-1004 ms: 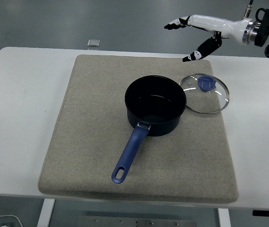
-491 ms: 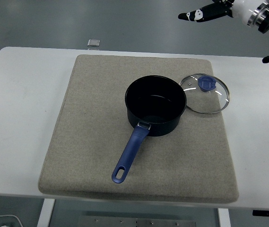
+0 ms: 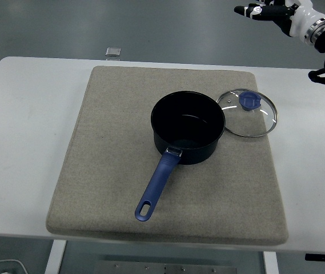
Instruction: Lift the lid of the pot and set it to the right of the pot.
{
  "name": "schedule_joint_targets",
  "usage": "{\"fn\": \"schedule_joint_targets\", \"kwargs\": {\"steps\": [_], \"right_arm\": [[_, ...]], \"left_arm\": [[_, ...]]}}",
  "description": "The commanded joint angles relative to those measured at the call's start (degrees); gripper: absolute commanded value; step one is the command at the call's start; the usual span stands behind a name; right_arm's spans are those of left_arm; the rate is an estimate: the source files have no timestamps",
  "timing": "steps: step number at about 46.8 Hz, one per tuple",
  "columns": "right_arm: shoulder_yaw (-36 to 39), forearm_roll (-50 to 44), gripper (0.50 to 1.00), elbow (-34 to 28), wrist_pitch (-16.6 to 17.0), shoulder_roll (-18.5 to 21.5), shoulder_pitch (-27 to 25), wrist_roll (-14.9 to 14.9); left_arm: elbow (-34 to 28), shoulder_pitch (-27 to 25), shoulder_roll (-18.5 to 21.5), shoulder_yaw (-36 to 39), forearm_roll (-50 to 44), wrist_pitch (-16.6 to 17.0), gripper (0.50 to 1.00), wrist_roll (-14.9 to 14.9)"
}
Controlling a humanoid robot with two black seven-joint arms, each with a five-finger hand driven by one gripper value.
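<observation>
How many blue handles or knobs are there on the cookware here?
2. The long blue pot handle points toward the table's near edge on the grey mat; the round blue knob sits atop the glass lid right of the pot.

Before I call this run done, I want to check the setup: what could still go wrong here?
Two small risks. The lid lies right against the pot, its left edge at the rim, so a nudge to the pot could shift it. Its right edge reaches the mat's edge, so it may not sit flat. The right hand is high and well clear.
</observation>
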Motion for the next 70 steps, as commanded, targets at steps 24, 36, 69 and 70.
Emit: {"fn": "schedule_joint_targets", "kwargs": {"steps": [24,36,69,70], "right_arm": [[4.14,15.28,0.897,0.04,-2.43,2.29,-4.92,-7.56],[4.14,28.38,0.897,0.04,-3.92,2.55,-5.27,-9.94],[5.9,30.41,0.899,-4.09,1.18,4.93,-9.66,-5.19],[5.9,30.41,0.899,-4.09,1.26,4.93,-9.93,-4.76]], "left_arm": [[-0.07,0.0,0.0,0.0,-0.01,0.0,1.0,0.0],[-0.07,0.0,0.0,0.0,-0.01,0.0,1.0,0.0],[0.1,0.0,0.0,0.0,-0.01,0.0,1.0,0.0],[-0.07,0.0,0.0,0.0,-0.01,0.0,1.0,0.0]]}}
